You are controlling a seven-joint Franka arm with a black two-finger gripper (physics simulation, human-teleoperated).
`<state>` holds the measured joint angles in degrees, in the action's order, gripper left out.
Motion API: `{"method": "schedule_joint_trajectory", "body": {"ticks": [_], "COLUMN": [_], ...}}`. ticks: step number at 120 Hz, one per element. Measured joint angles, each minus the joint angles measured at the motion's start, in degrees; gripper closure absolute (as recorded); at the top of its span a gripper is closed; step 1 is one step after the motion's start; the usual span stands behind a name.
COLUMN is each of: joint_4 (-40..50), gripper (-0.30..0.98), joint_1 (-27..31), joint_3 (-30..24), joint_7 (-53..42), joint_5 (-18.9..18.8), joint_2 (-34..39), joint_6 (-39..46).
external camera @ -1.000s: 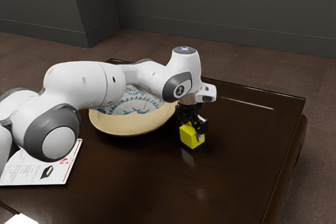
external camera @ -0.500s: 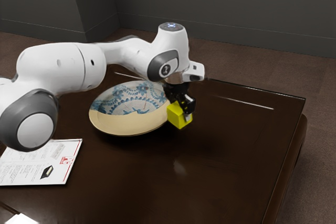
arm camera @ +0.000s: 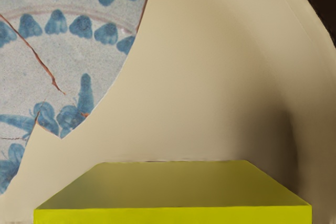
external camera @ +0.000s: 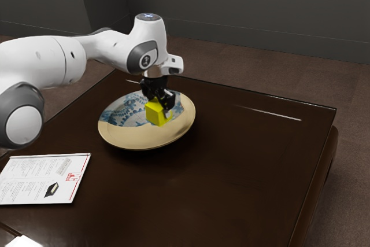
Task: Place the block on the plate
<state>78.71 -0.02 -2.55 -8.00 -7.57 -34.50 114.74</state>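
Block from gripper: the yellow block (external camera: 155, 114) lies at the gripper (external camera: 160, 107), between its fingertips, so nothing separates the two sideways; the relation that counts is block to plate (external camera: 139, 138).
Block from plate: above it and inside the rim, toward the exterior view's right of the plate's middle. In the wrist view, cream surface with a soft dark shadow (arm camera: 270, 137) lies beyond the block; I read a gap beneath, though its depth is hard to tell.
Gripper state: closed about the block, one finger plain on the near side, the far one largely hidden; the raised block makes a firm hold the likely reading.
Hand pose: over the plate, pointing down, wrist above the block.
Arm pose: the white arm (external camera: 110, 47) reaches in from the exterior view's left of the plate, its forearm higher than the rim.
Coming move: probably a short lowering onto the plate, then release; little sideways shift seems needed.
Risk: letting go too high could tip the block on the plate's curve.
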Motion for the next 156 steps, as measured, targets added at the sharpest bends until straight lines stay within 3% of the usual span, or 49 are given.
{"method": "schedule_joint_trajectory", "body": {"ticks": [23, 43, 59, 101, 156], "joint_4": [0.2, -0.2, -0.6, -0.7, -0.1], "gripper": [0.32, 0.32, 0.32, 0.07, 0.01], "joint_1": [8.8, 12.9, 13.3, 13.0, 12.4], "joint_3": [-7.3, -10.4, -10.8, -10.7, -12.1], "joint_7": [-0.7, -1.3, -1.8, -3.6, -2.4], "joint_5": [-3.1, -6.3, -7.4, -7.7, -7.2], "joint_2": [-0.4, -2.7, -4.0, -3.2, 6.5], "joint_6": [-0.2, -0.2, -0.1, -0.5, -9.7]}}
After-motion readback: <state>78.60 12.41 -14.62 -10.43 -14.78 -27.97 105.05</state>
